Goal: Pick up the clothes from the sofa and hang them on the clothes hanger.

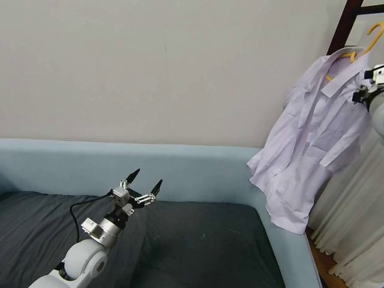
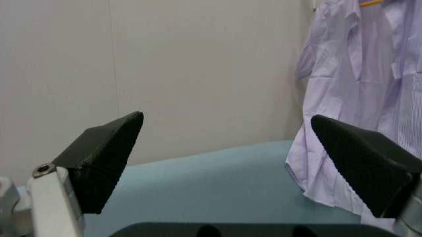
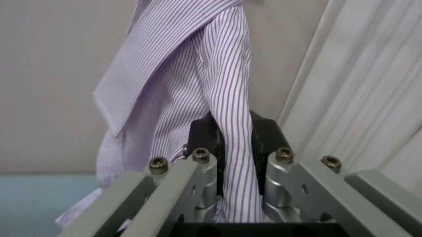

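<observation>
A lilac striped shirt [image 1: 312,144] hangs on a yellow hanger [image 1: 371,37] at the upper right, draped past the sofa's right armrest. My right gripper [image 1: 367,91] is up at the shirt's shoulder. In the right wrist view its black fingers [image 3: 205,140] are shut on a fold of the shirt [image 3: 228,98]. Above the dark seat cushion my left gripper [image 1: 144,186] is raised and open, with nothing between its fingertips [image 2: 108,153]. The left wrist view has the shirt [image 2: 359,98] far off beyond them.
A light blue sofa [image 1: 180,168] with a dark grey seat cushion [image 1: 192,240] runs along a plain wall. A dark wooden rack post [image 1: 343,24] stands at the top right, and pale curtains [image 1: 354,228] hang by the sofa's right end.
</observation>
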Robot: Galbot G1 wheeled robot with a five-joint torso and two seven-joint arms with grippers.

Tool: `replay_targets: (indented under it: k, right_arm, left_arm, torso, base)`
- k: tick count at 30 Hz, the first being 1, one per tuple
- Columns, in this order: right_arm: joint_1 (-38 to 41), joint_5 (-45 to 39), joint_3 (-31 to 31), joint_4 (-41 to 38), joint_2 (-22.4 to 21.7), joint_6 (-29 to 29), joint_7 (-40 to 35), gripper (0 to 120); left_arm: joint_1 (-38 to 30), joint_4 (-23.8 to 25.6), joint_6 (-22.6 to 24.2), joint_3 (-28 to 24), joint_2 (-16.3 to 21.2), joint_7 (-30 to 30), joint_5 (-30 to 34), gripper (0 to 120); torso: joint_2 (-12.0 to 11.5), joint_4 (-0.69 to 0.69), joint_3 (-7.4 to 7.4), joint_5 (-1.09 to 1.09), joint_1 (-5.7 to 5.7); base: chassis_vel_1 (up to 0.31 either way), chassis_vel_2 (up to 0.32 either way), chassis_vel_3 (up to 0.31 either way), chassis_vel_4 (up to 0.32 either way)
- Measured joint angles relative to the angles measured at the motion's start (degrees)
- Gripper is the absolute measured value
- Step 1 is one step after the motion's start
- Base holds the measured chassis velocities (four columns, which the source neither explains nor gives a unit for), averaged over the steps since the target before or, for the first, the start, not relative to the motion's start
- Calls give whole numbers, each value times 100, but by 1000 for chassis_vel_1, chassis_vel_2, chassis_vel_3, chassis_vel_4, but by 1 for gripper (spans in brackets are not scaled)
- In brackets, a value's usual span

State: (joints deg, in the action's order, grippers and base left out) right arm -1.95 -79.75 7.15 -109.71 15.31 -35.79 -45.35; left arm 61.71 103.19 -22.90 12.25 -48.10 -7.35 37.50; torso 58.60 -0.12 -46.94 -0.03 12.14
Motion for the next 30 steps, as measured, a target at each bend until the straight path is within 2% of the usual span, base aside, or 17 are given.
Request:
replay_targets:
  k: [5,9,12,15,19,21,26,30]
  right_arm:
    - [-170,-244,-103,-401,-598,45,10,8]
    - [-207,-213,-103,-396,-859,59,19,8]
    - [-247,192,-44,-234,-1150,60,-191,8]
    - [-278,378,6,-158,-1225,59,-222,8]
    - [-282,582,58,13,-999,30,-270,8]
    - [-280,882,120,209,-766,-17,-277,8]
    - [-209,1606,306,909,-203,-100,-271,8]
    - [-116,2022,445,1186,148,-92,-192,8]
  left_arm:
    - [-46,9,11,-76,-33,1,-67,100]
    - [-79,48,34,-97,-65,2,-82,100]
    - [15,79,15,-71,-137,5,-146,100]
    - [126,56,-37,-33,-195,5,-211,100]
    - [221,59,-62,-12,-244,16,-253,100]
    - [151,62,-58,-72,-244,24,-255,100]
    - [-15,36,-7,-152,-184,25,-227,100]
    - [-5,14,-2,-140,-122,42,-207,100]
  torso:
    - [1,6,0,-3,0]
    - [1,4,0,-2,0]
    - [1,5,-1,0,0]
    - [1,4,-1,-1,-1]
    - [0,5,-1,-1,-1]
    - [0,11,-2,-1,0]
    - [-1,2,-2,2,1]
    - [-1,6,-3,0,1]
  base:
    - [0,0,0,0]
    - [0,0,0,0]
    - [0,0,0,0]
    - [0,0,0,0]
    - [0,0,0,0]
    - [0,0,0,0]
    - [0,0,0,0]
    - [0,0,0,0]
